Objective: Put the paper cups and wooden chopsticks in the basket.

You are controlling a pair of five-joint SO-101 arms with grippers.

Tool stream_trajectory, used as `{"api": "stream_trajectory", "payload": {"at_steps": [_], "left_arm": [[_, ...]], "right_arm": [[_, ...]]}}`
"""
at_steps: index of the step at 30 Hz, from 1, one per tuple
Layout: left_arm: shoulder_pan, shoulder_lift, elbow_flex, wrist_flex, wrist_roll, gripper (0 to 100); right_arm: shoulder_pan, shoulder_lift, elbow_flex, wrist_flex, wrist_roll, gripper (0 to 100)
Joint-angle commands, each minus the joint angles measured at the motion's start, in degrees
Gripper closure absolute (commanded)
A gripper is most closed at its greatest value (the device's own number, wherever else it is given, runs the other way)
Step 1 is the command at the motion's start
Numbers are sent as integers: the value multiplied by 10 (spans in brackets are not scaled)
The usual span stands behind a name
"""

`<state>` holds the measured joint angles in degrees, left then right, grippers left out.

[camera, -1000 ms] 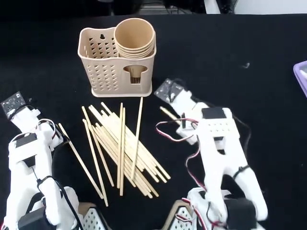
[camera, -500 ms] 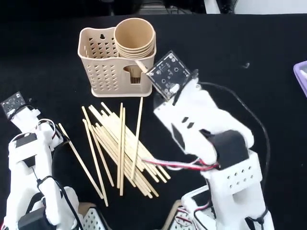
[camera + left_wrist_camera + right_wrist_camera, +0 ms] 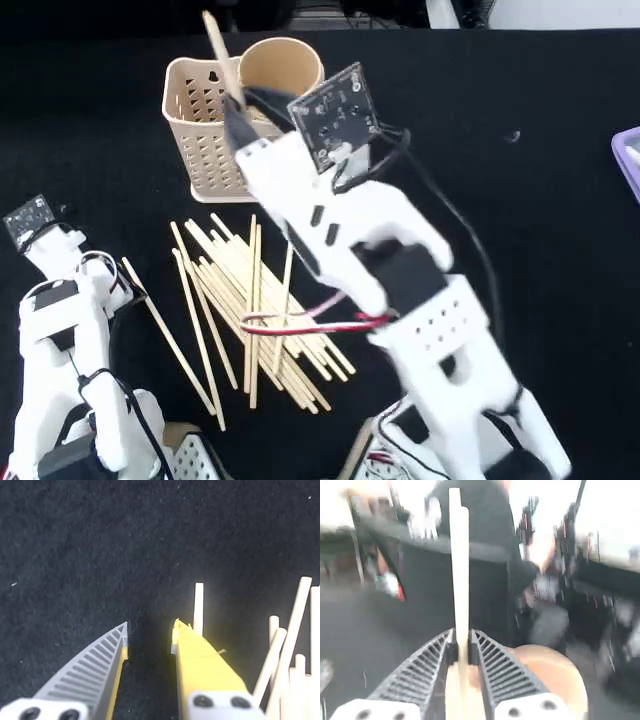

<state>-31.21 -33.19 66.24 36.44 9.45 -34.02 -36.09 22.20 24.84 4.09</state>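
While the paper cups sit stacked in one end of the basket, most of the job looks undone; a heap of wooden chopsticks lies on the black worktop, and two chopsticks hang tilted over the basket, not yet dropped; the right wrist view shows the right tool clamped on those sticks, less plain from above; the left wrist view shows the left tool, fingers apart, beside a stick end.

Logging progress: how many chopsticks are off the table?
2: the chopsticks in the right hand, above the basket. Any inside the basket may be hidden.
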Motion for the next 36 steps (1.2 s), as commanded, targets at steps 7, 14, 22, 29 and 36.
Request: {"api": "stream_trajectory", "payload": {"at_steps": [7,14,22,29,36], "left_arm": [[5,-16,-7,-9,-1,855],[4,-16,-6,-9,-1,855],[4,-16,-6,-9,-2,855],[7,-14,-9,-9,-2,855],[5,-15,-7,-9,-2,855]], "right_arm": [[-18,180,-124,-225,-3,987],[-18,327,-280,-223,-2,987],[3,459,-335,-225,-1,987],[12,477,-370,-113,-3,950],[0,479,-498,76,-6,854]]}}
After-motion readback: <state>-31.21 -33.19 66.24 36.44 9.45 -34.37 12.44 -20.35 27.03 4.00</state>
